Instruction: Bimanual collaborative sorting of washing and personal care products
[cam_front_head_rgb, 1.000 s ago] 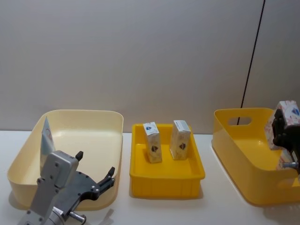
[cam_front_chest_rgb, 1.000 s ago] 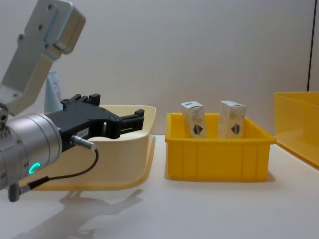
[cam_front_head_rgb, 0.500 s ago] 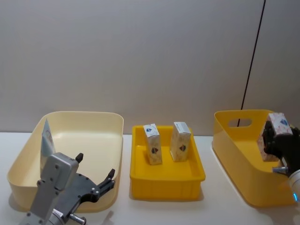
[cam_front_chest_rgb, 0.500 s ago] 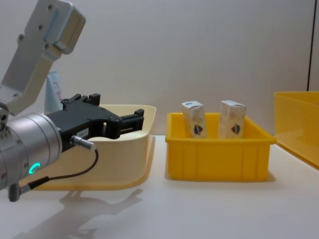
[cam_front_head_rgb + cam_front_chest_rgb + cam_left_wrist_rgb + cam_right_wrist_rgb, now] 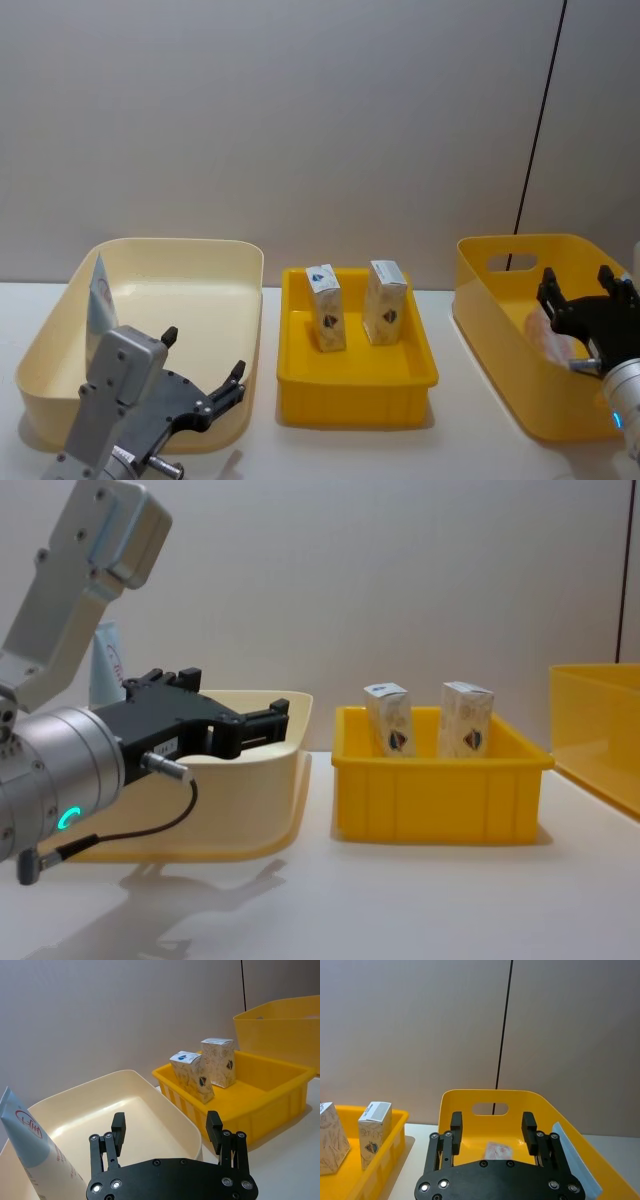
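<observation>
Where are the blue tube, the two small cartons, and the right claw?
Tube (image 5: 30,1145): left wrist view, on its printed body.
Left carton (image 5: 325,305): head view, front face.
Right carton (image 5: 385,300): head view, front face.
Right claw (image 5: 588,292): head view, midway between its fingertips.

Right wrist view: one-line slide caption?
Right gripper, jaws open, above the yellow bin holding a small carton; two cartons in the neighbouring tray.
</observation>
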